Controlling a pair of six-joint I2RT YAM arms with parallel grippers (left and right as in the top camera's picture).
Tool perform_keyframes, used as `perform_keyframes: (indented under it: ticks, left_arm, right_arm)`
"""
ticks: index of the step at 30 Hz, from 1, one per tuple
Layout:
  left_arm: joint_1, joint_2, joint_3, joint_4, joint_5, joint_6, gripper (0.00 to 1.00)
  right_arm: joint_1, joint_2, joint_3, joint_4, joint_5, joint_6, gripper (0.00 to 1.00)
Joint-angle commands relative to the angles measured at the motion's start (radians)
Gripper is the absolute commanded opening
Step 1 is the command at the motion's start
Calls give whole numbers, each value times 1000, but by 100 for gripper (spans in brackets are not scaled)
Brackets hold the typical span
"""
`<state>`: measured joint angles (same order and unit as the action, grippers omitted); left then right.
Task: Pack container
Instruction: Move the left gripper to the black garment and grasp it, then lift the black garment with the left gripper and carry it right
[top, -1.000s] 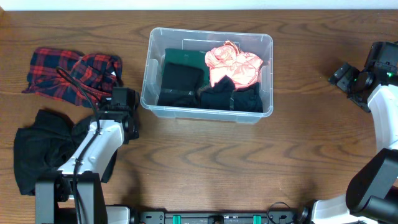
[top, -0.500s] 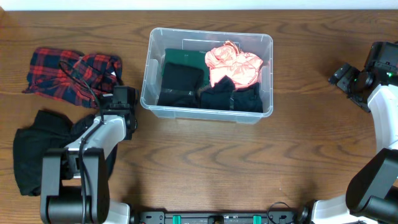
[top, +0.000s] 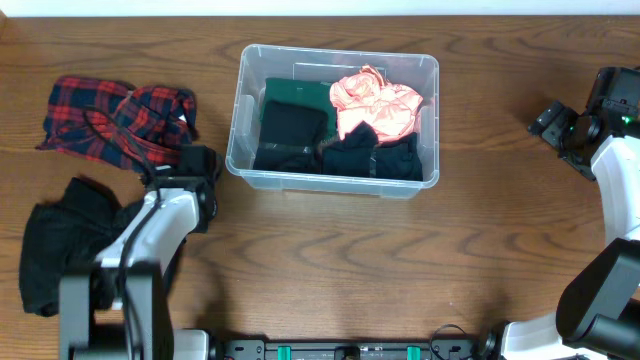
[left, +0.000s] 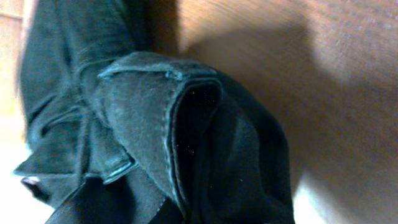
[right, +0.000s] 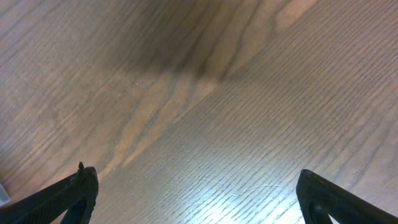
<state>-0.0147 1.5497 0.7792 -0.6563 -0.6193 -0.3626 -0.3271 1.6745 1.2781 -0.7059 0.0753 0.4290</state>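
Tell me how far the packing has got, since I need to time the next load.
Done: the container holds green, black and pink clothes. In hand: the left claw is shut on the black garment, which fills its wrist view. Left: that garment and the red plaid shirt on the table are not yet in. The right claw is open over bare wood, holding nothing.

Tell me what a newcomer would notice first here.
The coral-pink garment glows inside the clear container in the middle, beside dark folded clothes. Left of the container lie a red plaid garment and, below it, a black garment that fills the left wrist view.
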Motion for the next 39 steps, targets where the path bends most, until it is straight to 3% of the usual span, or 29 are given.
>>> perform_keyframes:
  ticks: [1, 9, 15, 21, 30, 39]
  left_arm:
    - [5, -142, 138, -97, 27, -39, 6]
    - [5, -333, 521, -354, 267, 10, 6]
    - [5, -299, 860, -643, 390, 38, 6]
    - [5, -218, 1164, -833, 405, 97, 6]
    - [5, -46, 1492, -872, 667, 208, 5]
    - [2, 48, 1556, -797, 794, 348, 6]
  right_arm:
    - [-3, -7, 14, 2, 2, 11, 99]
    - [-3, -7, 14, 2, 2, 11, 99]
    - [-3, -7, 14, 2, 2, 12, 99]
    - [-3, -7, 14, 2, 2, 12, 99]
    - [-3, -7, 14, 2, 2, 12, 99]
    - [-3, -7, 14, 2, 2, 12, 99]
